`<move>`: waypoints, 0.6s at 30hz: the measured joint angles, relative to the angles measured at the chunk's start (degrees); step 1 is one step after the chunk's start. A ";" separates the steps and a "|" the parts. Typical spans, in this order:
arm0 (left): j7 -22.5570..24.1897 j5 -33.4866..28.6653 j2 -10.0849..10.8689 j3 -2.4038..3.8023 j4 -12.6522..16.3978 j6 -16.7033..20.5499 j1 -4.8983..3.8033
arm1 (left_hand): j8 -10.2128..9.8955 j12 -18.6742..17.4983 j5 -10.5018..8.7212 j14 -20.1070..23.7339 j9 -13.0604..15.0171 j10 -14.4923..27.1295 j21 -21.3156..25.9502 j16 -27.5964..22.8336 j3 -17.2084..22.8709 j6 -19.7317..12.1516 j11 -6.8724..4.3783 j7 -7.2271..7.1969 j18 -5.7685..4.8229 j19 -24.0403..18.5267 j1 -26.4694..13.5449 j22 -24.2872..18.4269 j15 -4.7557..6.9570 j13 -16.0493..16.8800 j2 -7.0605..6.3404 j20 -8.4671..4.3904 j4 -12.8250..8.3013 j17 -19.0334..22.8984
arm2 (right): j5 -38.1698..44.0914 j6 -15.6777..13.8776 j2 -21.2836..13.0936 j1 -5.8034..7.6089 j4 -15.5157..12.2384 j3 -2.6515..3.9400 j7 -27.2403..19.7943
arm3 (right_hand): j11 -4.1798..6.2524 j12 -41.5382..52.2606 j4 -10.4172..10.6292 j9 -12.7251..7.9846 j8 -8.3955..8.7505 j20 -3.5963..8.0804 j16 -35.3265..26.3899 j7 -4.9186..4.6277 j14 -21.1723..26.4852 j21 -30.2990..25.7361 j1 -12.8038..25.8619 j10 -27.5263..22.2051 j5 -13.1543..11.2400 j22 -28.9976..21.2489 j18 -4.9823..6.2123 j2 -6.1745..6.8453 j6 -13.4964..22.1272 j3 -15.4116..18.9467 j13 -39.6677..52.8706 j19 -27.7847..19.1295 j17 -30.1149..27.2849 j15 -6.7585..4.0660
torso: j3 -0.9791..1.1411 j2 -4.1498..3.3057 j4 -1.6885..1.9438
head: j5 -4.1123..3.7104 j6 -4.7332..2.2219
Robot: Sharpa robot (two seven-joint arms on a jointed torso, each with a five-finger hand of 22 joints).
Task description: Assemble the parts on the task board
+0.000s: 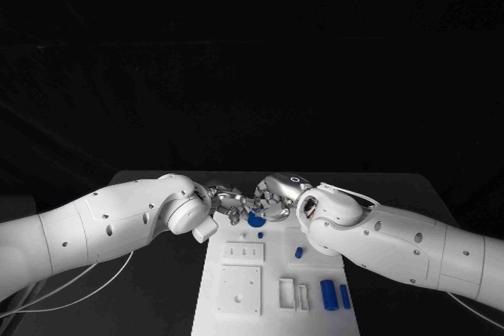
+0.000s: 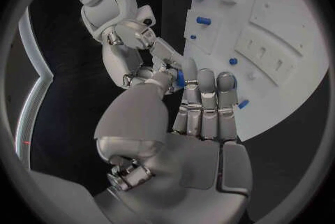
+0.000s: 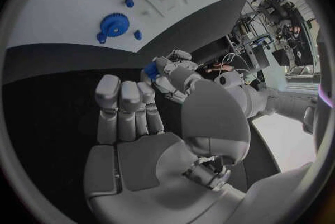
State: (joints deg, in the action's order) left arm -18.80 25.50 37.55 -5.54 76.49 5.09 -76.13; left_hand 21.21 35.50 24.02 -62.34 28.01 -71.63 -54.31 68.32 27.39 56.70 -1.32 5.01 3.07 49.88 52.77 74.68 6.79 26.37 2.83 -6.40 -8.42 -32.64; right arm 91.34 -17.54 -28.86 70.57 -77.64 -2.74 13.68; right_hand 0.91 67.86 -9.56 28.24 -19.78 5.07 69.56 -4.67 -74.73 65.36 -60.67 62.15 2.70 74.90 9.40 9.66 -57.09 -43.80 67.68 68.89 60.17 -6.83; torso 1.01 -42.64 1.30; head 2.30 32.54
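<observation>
**Inspector:** Report the board, near end first.

**Robot:** The white rectangular plastic task board [image 1: 271,278] lies flat on the matte black table [image 1: 157,292]. At its near end a long blue cylindrical part [image 1: 328,294] lies beside a slimmer one. Raised white blocks sit to their left. Further up lies a short blue peg [image 1: 298,252]. Beyond that is a flat blue toothed gear [image 3: 114,25], resting on the board near my wrists.

**Inspector:** Your hands?

**Robot:** Both meet over the far end of the board. My left hand [image 2: 188,123] pinches a small blue part [image 2: 180,79] at its fingertips, above the board's far edge. My right hand [image 3: 139,129] has its fingers curled and side by side, and one finger reaches towards that part. I cannot tell whether it grips anything.

**Inspector:** Surroundings?

**Robot:** A dark backdrop hangs behind the table.
</observation>
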 measured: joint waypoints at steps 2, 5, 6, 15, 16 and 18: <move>0.00 -0.38 0.02 -0.38 0.00 -0.01 -0.04 | -0.31 0.16 1.56 0.00 1.07 -0.06 -0.22 0.21 5.51 0.00 -0.06 0.00 0.00 0.40 -6.60 -0.38 0.00 -0.12 1.14 -0.18 -5.96 0.56 | 0.00 0.00 0.09 -0.06 -0.05 -0.05 -0.06 | 0.00 0.00 0.00 0.01 -0.02 0.03 0.00 -0.15 0.00 0.00 0.10 0.01 0.03 0.00 0.00 0.10 -0.16 0.00 0.00 0.04 0.04 0.01 | 0.00 -0.02 0.01 | -0.04 0.01; 0.01 -1.05 0.07 -0.54 -0.04 -0.04 -0.02 | -0.42 0.16 0.92 0.01 1.11 -0.34 -0.27 0.65 10.40 0.01 -0.33 -0.01 0.00 0.44 -9.73 -0.73 0.00 -0.26 0.89 -0.22 -7.68 1.00 | 0.00 0.01 0.13 -0.12 -0.10 -0.08 -0.12 | 0.00 0.00 0.00 0.01 -0.02 0.07 0.00 -0.15 -0.01 0.00 0.10 0.01 0.03 0.00 0.00 0.10 -0.16 0.00 0.00 0.26 0.04 0.01 | 0.00 -0.02 0.02 | -0.09 0.07; 0.01 -1.32 0.07 -0.54 -0.06 -0.06 -0.02 | -0.42 0.16 0.08 0.01 1.22 -0.34 -0.50 0.65 11.78 0.01 -0.33 -0.01 0.00 0.44 -10.44 -0.79 0.00 -0.29 0.83 -0.22 -7.66 1.09 | 0.00 0.01 0.12 -0.11 -0.10 -0.07 -0.14 | 0.00 0.00 0.00 0.01 -0.02 0.07 0.00 -0.15 -0.01 0.00 0.10 0.01 0.03 0.00 0.00 0.10 -0.16 0.00 0.00 0.26 0.04 0.01 | 0.00 -0.02 0.01 | -0.09 0.10; 0.01 -2.75 0.08 -0.57 -0.20 -0.45 -0.02 | -0.98 0.16 -0.57 0.01 1.39 -0.34 -0.70 0.91 14.19 0.01 -0.33 -0.01 0.00 0.44 -12.58 -0.84 -0.02 -0.35 1.12 -0.22 -7.82 1.28 | -0.04 0.01 0.12 -0.09 -0.03 -0.05 -0.29 | -0.01 0.00 0.16 0.00 -0.01 0.11 0.00 -0.15 0.03 -0.01 0.10 0.01 0.03 0.00 0.00 0.10 -0.16 -0.16 -0.01 0.31 0.03 0.05 | -0.02 -0.02 -0.07 | -0.01 0.24; 0.01 -2.82 0.09 -0.57 -0.21 -0.49 -0.02 | -0.99 0.16 -0.57 0.01 1.40 -0.35 -0.70 0.91 14.19 0.01 -0.33 -0.01 0.00 0.43 -12.59 -0.84 -0.03 -0.35 1.13 -0.22 -7.82 1.28 | -0.05 0.02 0.13 -0.09 -0.02 -0.05 -0.31 | -0.01 0.00 0.16 -0.01 0.00 0.11 0.00 -0.15 0.03 -0.01 0.10 0.01 0.03 0.00 0.00 0.10 -0.16 -0.16 -0.01 0.31 0.03 0.06 | -0.02 -0.01 -0.07 | 0.01 0.24; 0.01 -2.99 0.14 -0.58 -0.21 -0.61 -0.02 | -1.09 0.16 -0.81 0.08 1.45 -0.35 -0.70 0.91 14.21 0.01 -0.33 -0.01 0.00 0.43 -12.62 -0.91 -0.10 -0.35 1.16 -0.22 -7.84 1.28 | -0.07 0.05 0.13 -0.09 0.01 -0.05 -0.36 | 0.00 0.00 0.16 -0.02 0.00 0.11 0.00 -0.15 0.03 -0.01 0.10 0.01 0.03 0.00 0.00 0.10 -0.16 -0.16 -0.01 0.31 0.03 0.06 | -0.02 -0.01 -0.07 | 0.01 0.25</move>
State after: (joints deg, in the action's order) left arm -18.79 22.51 37.68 -6.12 76.28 4.49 -76.15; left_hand 20.13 35.66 23.20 -62.27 29.46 -71.98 -55.01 69.23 41.60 56.71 -1.65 5.00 3.08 50.31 40.15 73.77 6.68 26.02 3.99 -6.63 -16.26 -31.36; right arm 91.28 -17.49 -28.72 70.48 -77.63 -2.79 13.32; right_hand 0.91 67.86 -9.40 28.23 -19.78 5.18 69.56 -4.83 -74.70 65.36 -60.57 62.16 2.73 74.90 9.40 9.76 -57.25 -43.96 67.66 69.20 60.20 -6.77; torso 0.99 -42.65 1.23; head 2.31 32.79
